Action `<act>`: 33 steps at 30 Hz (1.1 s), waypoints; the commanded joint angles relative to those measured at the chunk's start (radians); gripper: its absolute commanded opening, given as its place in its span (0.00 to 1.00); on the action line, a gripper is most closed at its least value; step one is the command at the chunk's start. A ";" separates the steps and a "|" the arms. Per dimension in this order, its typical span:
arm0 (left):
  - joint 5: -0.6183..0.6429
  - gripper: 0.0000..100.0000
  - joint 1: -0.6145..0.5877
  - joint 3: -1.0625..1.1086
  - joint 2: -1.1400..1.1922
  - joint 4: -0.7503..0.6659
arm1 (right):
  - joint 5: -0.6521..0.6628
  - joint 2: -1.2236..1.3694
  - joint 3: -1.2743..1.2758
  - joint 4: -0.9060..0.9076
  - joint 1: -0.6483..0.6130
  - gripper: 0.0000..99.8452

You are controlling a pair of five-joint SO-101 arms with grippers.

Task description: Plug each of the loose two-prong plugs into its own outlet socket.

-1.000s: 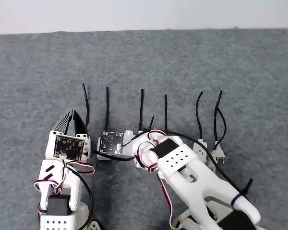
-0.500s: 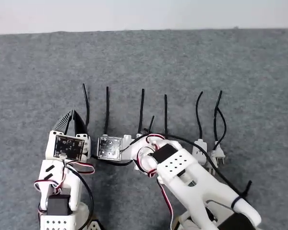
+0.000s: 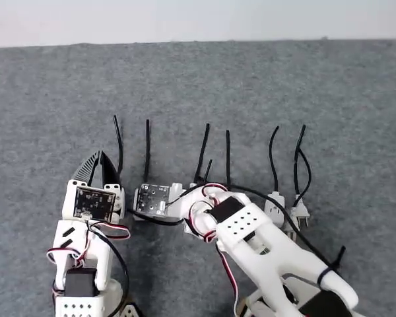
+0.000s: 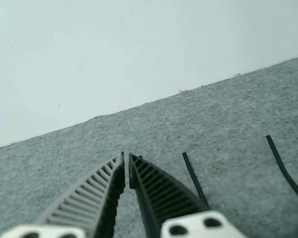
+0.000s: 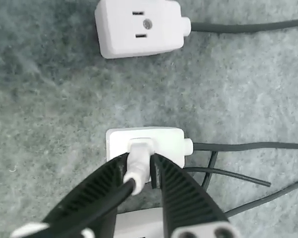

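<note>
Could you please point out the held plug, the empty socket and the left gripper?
held plug (image 5: pixel 139 161): right wrist view, its white body.
empty socket (image 5: pixel 139 27): right wrist view, its slotted face.
left gripper (image 4: pixel 126 157): left wrist view, between its fingertips.

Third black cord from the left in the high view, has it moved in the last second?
Yes. The third cord has swung its far end right, toward the fourth cord, which stayed put. The right pincer grips a plug.

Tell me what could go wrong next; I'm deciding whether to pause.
The right claw grips the small white two-prong plug at the white rectangular outlet socket; prong seating is hidden, so it may be half in. The socket could slide when pushed. Thin black cords beside the claw could snag.
</note>
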 commanded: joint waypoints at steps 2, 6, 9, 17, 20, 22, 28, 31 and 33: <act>-0.003 0.01 0.002 -0.013 -0.014 -0.028 | -0.021 0.061 -0.012 0.125 0.002 0.01; -0.002 0.01 0.002 -0.013 -0.014 -0.026 | -0.021 0.061 -0.115 0.282 -0.038 0.01; -0.002 0.01 0.005 -0.013 -0.014 -0.026 | -0.041 0.070 -0.183 0.361 -0.051 0.01; 0.000 0.01 0.006 -0.013 -0.014 -0.026 | -0.071 0.073 -0.198 0.383 -0.050 0.01; 0.000 0.01 0.006 -0.013 -0.014 -0.026 | -0.071 0.074 -0.190 0.374 -0.050 0.01; 0.000 0.01 0.006 -0.013 -0.014 -0.026 | -0.071 0.074 -0.169 0.344 -0.048 0.01; 0.000 0.01 0.008 -0.013 -0.014 -0.026 | -0.071 0.159 -0.060 0.205 -0.047 0.01; 0.000 0.01 0.008 -0.013 -0.014 -0.026 | -0.071 0.209 -0.089 0.214 -0.044 0.01; 0.000 0.01 0.008 -0.013 -0.014 -0.026 | -0.071 0.222 -0.098 0.213 -0.045 0.01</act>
